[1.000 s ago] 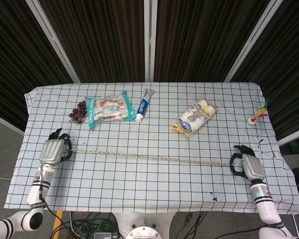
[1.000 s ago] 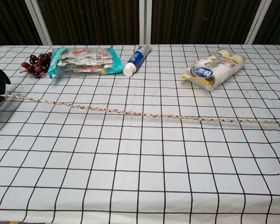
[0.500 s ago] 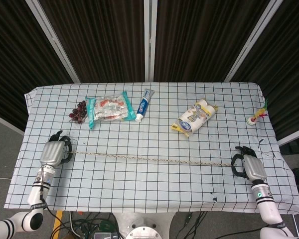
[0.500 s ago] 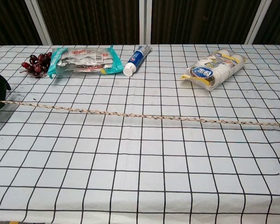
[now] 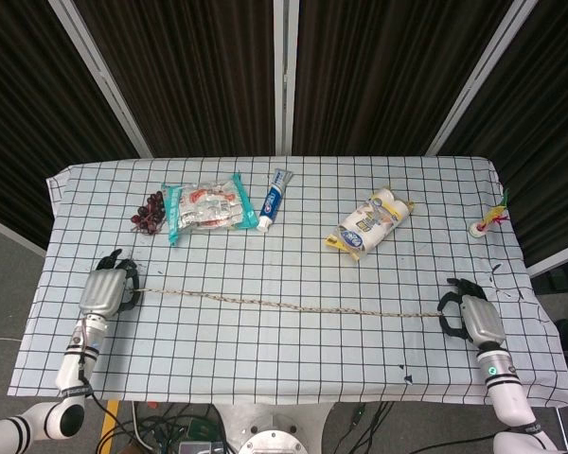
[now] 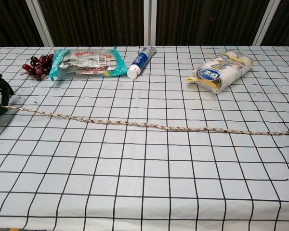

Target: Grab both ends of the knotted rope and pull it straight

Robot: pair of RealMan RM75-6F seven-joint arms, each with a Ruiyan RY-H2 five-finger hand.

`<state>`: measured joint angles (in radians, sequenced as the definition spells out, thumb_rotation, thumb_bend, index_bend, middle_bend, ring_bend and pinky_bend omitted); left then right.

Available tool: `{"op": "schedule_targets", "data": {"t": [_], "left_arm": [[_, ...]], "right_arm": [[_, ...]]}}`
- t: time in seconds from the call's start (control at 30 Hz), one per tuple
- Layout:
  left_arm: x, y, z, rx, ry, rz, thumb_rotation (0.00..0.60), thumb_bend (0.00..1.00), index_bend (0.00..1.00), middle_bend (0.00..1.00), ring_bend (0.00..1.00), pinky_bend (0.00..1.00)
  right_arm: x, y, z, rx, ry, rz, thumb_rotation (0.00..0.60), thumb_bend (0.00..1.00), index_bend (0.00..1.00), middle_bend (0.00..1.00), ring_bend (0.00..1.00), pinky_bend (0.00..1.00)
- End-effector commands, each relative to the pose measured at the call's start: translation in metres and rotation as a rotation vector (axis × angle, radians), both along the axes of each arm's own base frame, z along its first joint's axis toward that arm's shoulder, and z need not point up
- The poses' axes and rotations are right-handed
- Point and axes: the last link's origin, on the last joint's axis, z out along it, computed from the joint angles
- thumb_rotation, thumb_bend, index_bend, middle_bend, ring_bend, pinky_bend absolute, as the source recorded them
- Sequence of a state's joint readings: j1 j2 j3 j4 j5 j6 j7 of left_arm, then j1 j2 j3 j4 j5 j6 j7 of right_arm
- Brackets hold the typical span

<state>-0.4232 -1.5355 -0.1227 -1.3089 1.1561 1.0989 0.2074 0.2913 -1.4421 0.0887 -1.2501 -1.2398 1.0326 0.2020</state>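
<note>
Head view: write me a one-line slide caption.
Left hand and right hand hold the rope nearly straight across the checkered table.

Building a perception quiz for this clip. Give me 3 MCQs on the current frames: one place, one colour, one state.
1. Where does the toothpaste tube lie?
A. Between the snack packet and the roll pack
B. At the table's near edge
C. On top of the rope

2. What colour are the grid lines on the tablecloth?
A. Red
B. Black
C. Green

3. How does the rope lie?
A. Coiled in a heap
B. Hanging off the far edge
C. Stretched out across the table between the two hands

Key:
1 A: the toothpaste tube lies between the snack packet and the roll pack.
2 B: the tablecloth is white with black lines.
3 C: the rope runs from the left hand to the right hand, each holding an end.
</note>
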Motion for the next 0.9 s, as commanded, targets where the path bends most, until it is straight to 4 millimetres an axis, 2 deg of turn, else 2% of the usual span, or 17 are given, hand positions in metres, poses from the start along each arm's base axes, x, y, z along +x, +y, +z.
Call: {"op": "schedule_targets", "data": {"t": [0.03, 0.3, 0.57, 0.7, 0.9], "left_arm": [[0.0, 0.0, 0.0, 0.0, 0.0, 0.001, 0.6, 0.36, 0.67, 0.27, 0.04, 0.14], [0.001, 0.001, 0.0, 0.0, -0.003, -0.002, 0.6, 0.36, 0.67, 0.27, 0.04, 0.14], [0.0, 0.001, 0.002, 0.006, -0.002, 0.005, 0.6, 0.36, 0.66, 0.27, 0.04, 0.14], [-0.001, 0.0, 0.002, 0.002, 0.001, 0.003, 0.6, 0.33, 0.6, 0.27, 0.04, 0.14], [-0.004, -0.001, 0.003, -0.001, 0.006, -0.001, 0.6, 0.28, 0.52, 0.25, 0.04, 0.14]], "right_arm": [[0.0, 0.0, 0.001, -0.003, -0.001, 0.003, 0.6, 0.3, 0.39, 0.08, 0.0, 0.0], [0.003, 0.001, 0.008, -0.013, -0.001, 0.02, 0.6, 0.28, 0.31, 0.05, 0.0, 0.0], [0.013, 0.006, 0.043, -0.11, 0.01, 0.074, 0.6, 0.26, 0.24, 0.04, 0.0, 0.0], [0.018, 0.01, 0.059, -0.168, -0.001, 0.091, 0.6, 0.26, 0.23, 0.04, 0.0, 0.0], [0.022, 0.013, 0.071, -0.214, -0.011, 0.111, 0.6, 0.26, 0.22, 0.03, 0.0, 0.0]]}}
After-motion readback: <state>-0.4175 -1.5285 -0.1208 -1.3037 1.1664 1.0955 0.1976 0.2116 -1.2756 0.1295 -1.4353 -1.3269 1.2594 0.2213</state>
